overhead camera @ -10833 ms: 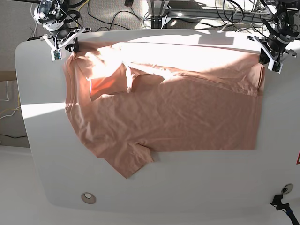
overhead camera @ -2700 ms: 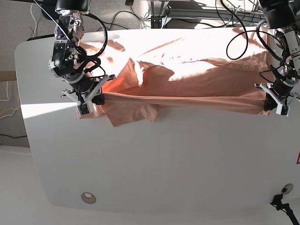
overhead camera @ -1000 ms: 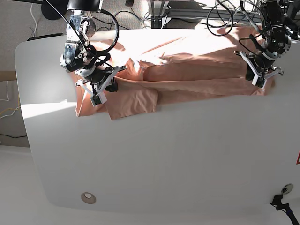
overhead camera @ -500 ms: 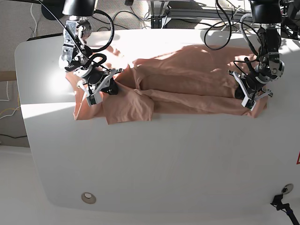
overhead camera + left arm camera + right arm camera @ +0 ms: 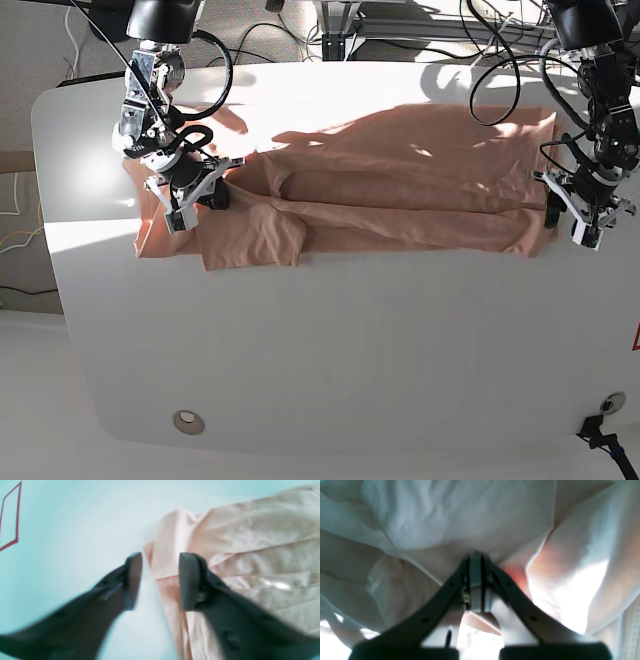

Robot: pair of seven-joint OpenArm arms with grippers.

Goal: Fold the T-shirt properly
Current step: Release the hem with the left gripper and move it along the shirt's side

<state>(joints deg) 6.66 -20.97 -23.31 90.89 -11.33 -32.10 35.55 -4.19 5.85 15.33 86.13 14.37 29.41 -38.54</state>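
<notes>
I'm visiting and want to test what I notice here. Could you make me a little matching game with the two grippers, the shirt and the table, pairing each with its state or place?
Things:
1. left gripper
2. right gripper
3. T-shirt
4. table

States or places:
A. white, bare in its near half
B. folded into a long band across the far half
C. open, over the band's end edge
D. shut on a pinch of cloth

Pairs: 1-C, 2-D, 3-B, 4-A
</notes>
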